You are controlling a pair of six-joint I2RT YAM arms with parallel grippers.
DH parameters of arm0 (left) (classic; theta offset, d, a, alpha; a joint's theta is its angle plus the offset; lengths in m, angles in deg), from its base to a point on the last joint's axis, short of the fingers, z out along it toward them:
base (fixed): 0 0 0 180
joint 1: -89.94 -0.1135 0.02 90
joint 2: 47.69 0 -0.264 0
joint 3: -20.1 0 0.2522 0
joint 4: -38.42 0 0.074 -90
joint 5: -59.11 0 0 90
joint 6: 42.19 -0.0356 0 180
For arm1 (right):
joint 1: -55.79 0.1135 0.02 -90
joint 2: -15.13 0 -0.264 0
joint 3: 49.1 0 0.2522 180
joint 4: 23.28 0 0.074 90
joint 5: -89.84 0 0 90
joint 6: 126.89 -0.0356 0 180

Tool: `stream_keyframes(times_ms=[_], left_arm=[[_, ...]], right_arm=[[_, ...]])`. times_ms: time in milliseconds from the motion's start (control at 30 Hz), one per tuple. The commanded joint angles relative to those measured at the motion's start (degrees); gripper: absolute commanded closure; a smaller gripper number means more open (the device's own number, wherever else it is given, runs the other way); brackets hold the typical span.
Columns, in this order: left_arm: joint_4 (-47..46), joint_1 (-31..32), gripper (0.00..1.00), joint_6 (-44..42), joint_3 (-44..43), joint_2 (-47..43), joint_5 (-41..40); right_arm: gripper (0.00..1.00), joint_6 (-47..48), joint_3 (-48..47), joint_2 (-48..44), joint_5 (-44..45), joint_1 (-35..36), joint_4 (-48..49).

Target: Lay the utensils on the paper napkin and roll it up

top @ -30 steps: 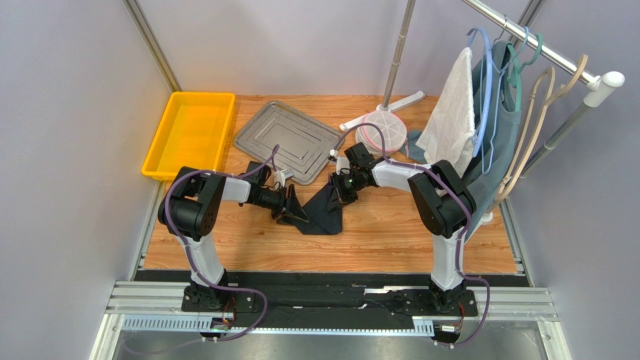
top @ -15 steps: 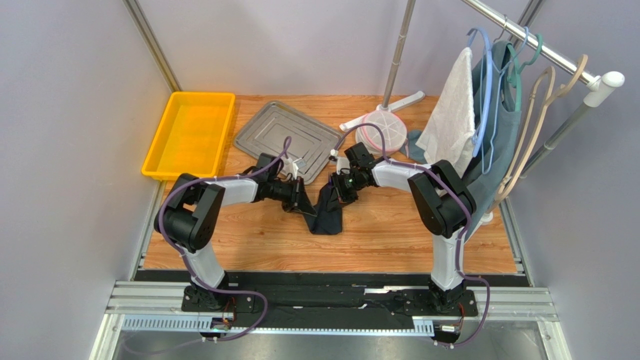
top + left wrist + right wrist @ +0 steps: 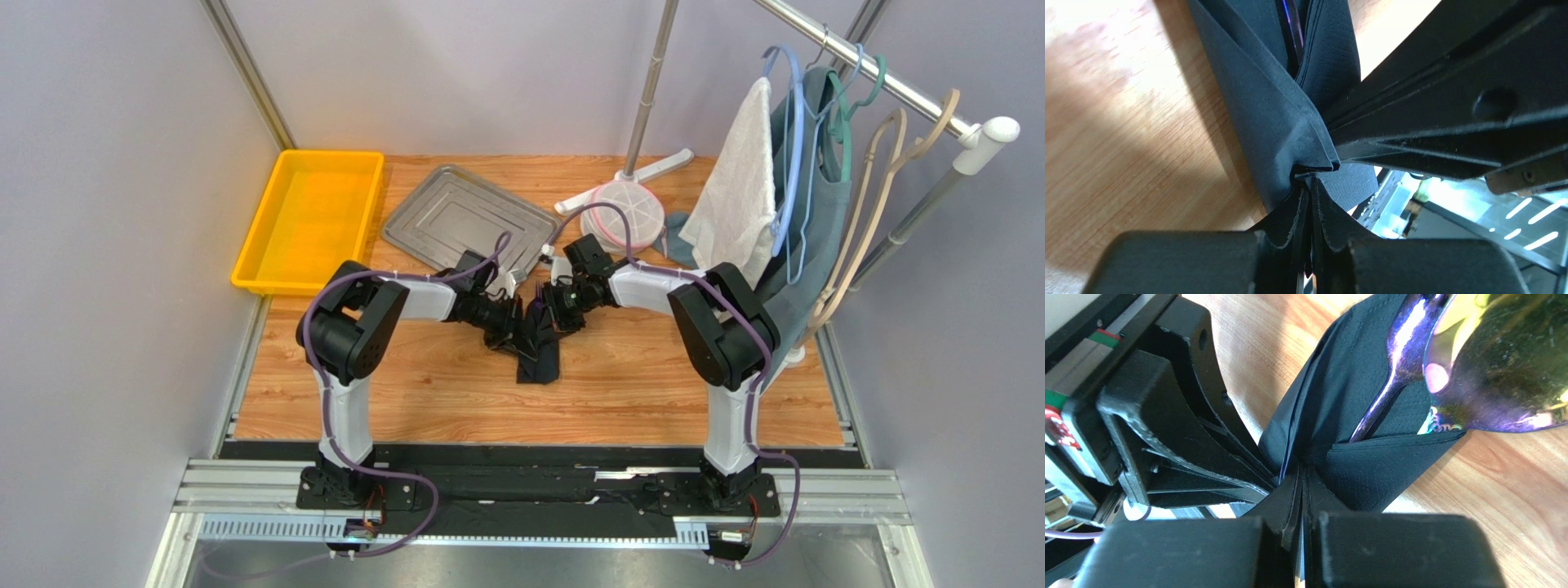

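Black paper napkin (image 3: 540,358), folded narrow, lies mid-desk (image 3: 650,380), at 5 o'clock from the grey metal tray (image 3: 466,227). The left gripper (image 3: 1311,180) is clamped on its folded edge from the 9 o'clock side; the right gripper (image 3: 1303,474) pinches it tight from 1 o'clock. Tucked in the fold are the purple fork (image 3: 1398,355) and the spoon (image 3: 1499,361), whose gold bowl sticks out past the napkin's edge.

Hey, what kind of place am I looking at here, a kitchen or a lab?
Most likely a robotics lab, not a home: robot arms bolted to an aluminium rail along a wooden table, plain grey panel walls, and staged props like a yellow bin and clothes rack.
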Motion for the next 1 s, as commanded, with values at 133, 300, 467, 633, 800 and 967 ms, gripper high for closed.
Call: stream_keyframes(times_ms=[133, 300, 467, 633, 800, 967], left_arm=[[16.2, -0.9, 0.91, -14.5, -6.7, 1.4, -14.7], [21.3, -1.1, 0.92, -19.5, -10.2, 2.4, -16.3], [21.9, -1.1, 0.95, -19.4, -11.0, 3.1, -15.2], [21.5, -1.1, 0.96, -18.7, -10.8, 3.2, -14.6], [20.8, -1.1, 0.97, -18.2, -10.5, 3.3, -14.6], [20.5, -1.1, 0.97, -17.8, -10.5, 3.4, -14.5]], right_arm=[[1.0, 2.0, 5.8, -2.3, 8.3, -0.6, -6.3], [0.98, 1.0, 4.4, -4.6, 4.5, -1.3, -6.3], [0.9, -0.3, 3.2, -8.1, 2.4, -3.8, -6.3], [0.9, -1.0, 4.6, -9.6, -0.4, -5.8, -6.8], [0.91, -1.5, 5.8, -8.3, -1.7, -5.8, -5.6], [0.94, -1.4, 5.0, -5.5, -1.7, -5.8, -5.1]])
